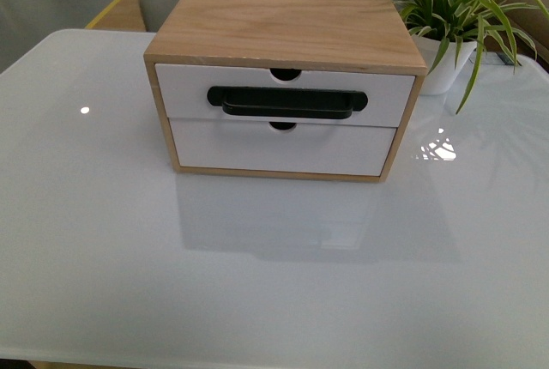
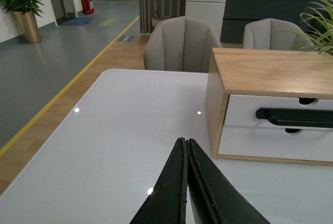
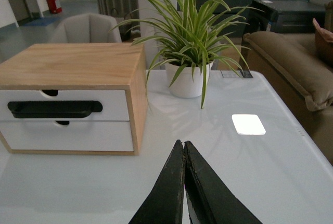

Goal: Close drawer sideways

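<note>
A small wooden cabinet [image 1: 287,26] stands at the middle back of the white table [image 1: 257,283]. Its upper drawer [image 1: 184,86] has a white front, a wide black bar handle [image 1: 287,101] and a half-round notch in its top edge; the front sits about flush with the cabinet frame. The same drawer shows in the left wrist view [image 2: 244,110] and the right wrist view [image 3: 112,104]. My left gripper [image 2: 184,141] is shut and empty, left of the cabinet. My right gripper [image 3: 182,143] is shut and empty, right of it. Neither arm shows in the front view.
Below the handled drawer sits a plain white drawer [image 1: 283,148] without a handle. A potted plant [image 1: 455,9] in a white pot stands at the cabinet's back right corner. Grey chairs [image 2: 182,44] stand behind the table, a sofa [image 3: 291,62] to its right.
</note>
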{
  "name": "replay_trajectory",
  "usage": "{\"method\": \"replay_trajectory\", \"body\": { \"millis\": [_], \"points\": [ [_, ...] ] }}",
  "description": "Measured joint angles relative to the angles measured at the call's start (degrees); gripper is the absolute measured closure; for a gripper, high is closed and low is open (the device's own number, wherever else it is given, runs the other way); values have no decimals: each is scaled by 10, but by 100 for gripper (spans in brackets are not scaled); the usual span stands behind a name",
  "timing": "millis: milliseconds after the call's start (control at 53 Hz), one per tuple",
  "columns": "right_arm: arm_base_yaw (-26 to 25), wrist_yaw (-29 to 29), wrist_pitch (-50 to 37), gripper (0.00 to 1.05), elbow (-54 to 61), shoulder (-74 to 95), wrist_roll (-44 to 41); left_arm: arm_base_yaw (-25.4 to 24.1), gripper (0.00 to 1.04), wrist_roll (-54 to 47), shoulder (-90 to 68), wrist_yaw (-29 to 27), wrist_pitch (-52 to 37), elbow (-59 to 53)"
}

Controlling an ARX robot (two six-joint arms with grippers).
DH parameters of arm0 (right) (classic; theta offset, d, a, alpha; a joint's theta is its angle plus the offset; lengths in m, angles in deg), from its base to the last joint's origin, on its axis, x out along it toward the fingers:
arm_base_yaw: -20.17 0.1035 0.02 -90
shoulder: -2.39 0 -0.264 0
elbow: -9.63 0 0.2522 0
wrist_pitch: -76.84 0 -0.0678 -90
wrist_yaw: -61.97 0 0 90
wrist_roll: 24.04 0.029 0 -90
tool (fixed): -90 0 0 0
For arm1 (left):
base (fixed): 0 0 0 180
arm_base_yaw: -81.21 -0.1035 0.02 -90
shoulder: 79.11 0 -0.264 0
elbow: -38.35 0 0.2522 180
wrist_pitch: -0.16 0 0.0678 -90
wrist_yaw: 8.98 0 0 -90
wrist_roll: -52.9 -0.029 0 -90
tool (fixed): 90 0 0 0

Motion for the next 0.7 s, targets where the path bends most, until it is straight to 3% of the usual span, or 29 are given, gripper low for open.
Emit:
{"method": "replay_trajectory", "body": {
  "millis": [283,340,491,698],
  "points": [
    [0,0,0,103,0,0,0,0,103,0,0,0,0,0],
    [0,0,0,95,0,0,0,0,101,0,0,0,0,0],
    [0,0,0,60,0,0,0,0,66,0,0,0,0,0],
    [0,0,0,20,0,0,0,0,26,0,0,0,0,0]
  ]
}}
